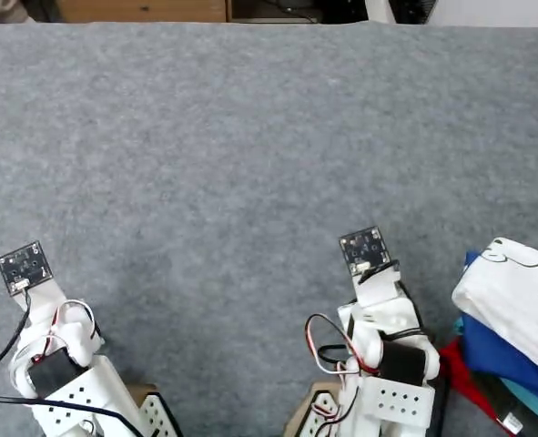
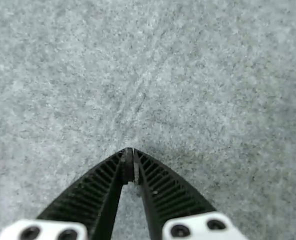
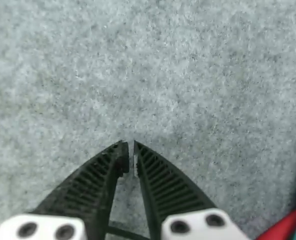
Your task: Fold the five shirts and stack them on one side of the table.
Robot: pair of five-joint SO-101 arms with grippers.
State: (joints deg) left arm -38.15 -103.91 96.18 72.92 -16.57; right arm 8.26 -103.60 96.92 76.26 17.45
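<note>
At the counter's arm-side edge, toward the corner beside the right arm, sits the stack of shirts (image 1: pixel 510 341): white shirt (image 1: pixel 514 291) on top, blue shirt (image 1: pixel 498 350) beneath, red (image 1: pixel 458 371), dark and teal (image 1: pixel 534 401) layers showing lower down. Five colours are distinguishable. Stack is kept to one side, as the task asks.

The left gripper (image 2: pixel 128 165) hangs over the bare grey counter (image 1: pixel 250 137), fingers closed tip to tip, nothing between them. The right gripper (image 3: pixel 128 157) is just beside the stack, fingers drawn together to a hairline slit, also empty.

Judgement: folding and stacking look finished or nearly so. Both arms sit low at their own edge, probably at rest since no loose shirt lies within reach.
</note>
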